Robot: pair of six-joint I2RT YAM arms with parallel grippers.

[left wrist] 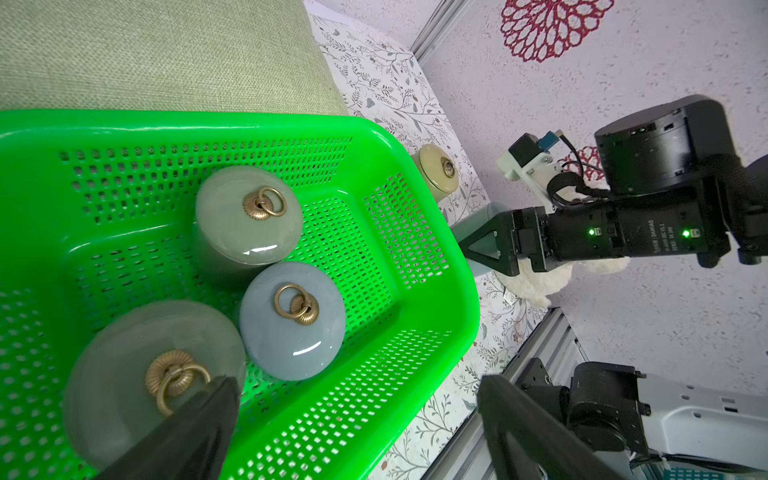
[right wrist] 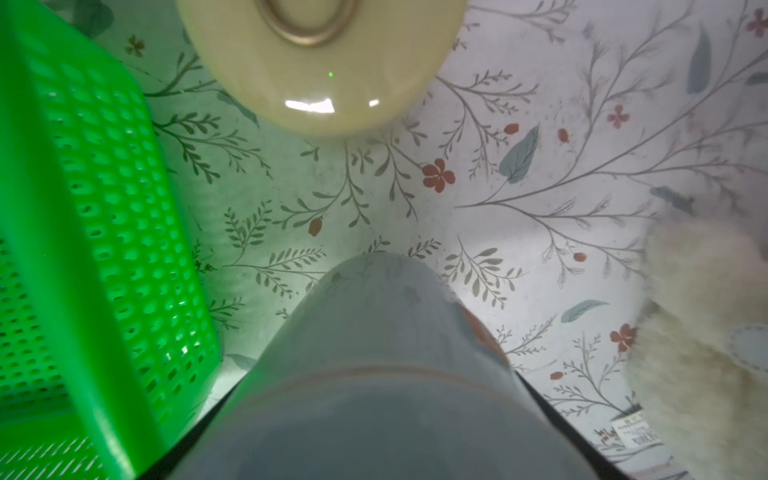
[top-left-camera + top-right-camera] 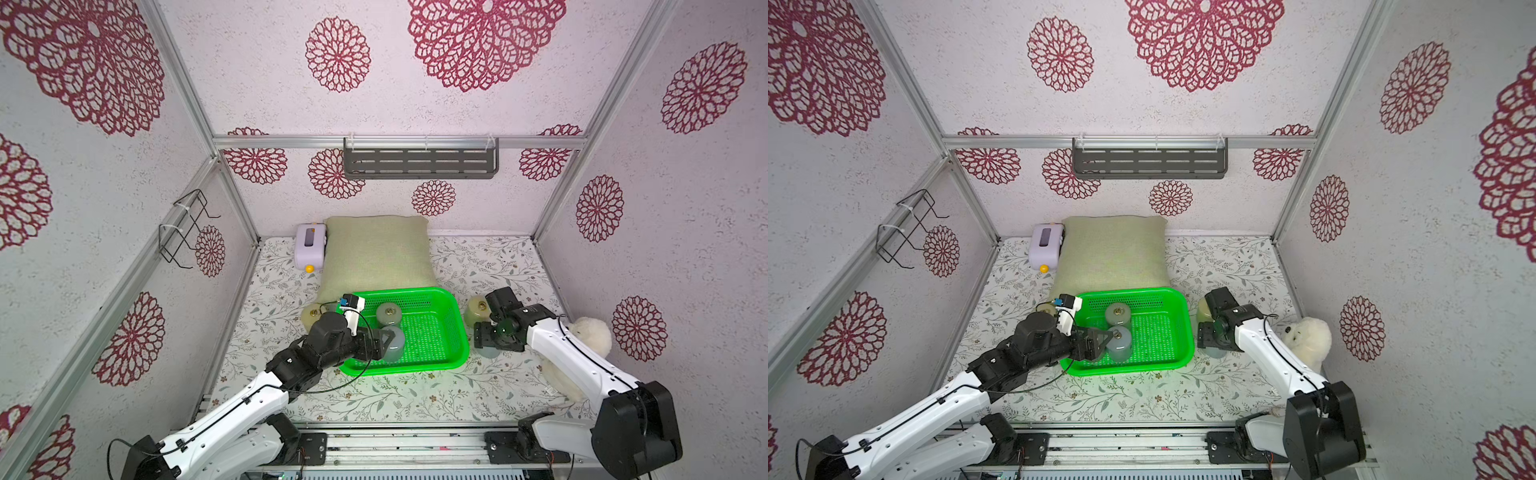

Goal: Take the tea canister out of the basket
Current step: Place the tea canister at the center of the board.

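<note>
Lower right of centre in a top view, the right gripper (image 3: 488,343) clasps a grey-blue tea canister (image 3: 490,353) outside the basket (image 3: 407,369); a white plush (image 3: 592,336) sits right of its arm. Centre, the left gripper (image 3: 380,345), released, overhangs glossy, brass-ringed canisters (image 3: 388,313) inside. A pillow (image 3: 374,253) lies beyond.

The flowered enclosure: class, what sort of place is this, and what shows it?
Probably a robot test cell dressed as a home room, not a real one: aluminium frame posts hold wallpapered panels, two robot arms reach in from the front, and a pillow and green basket serve as props.
</note>
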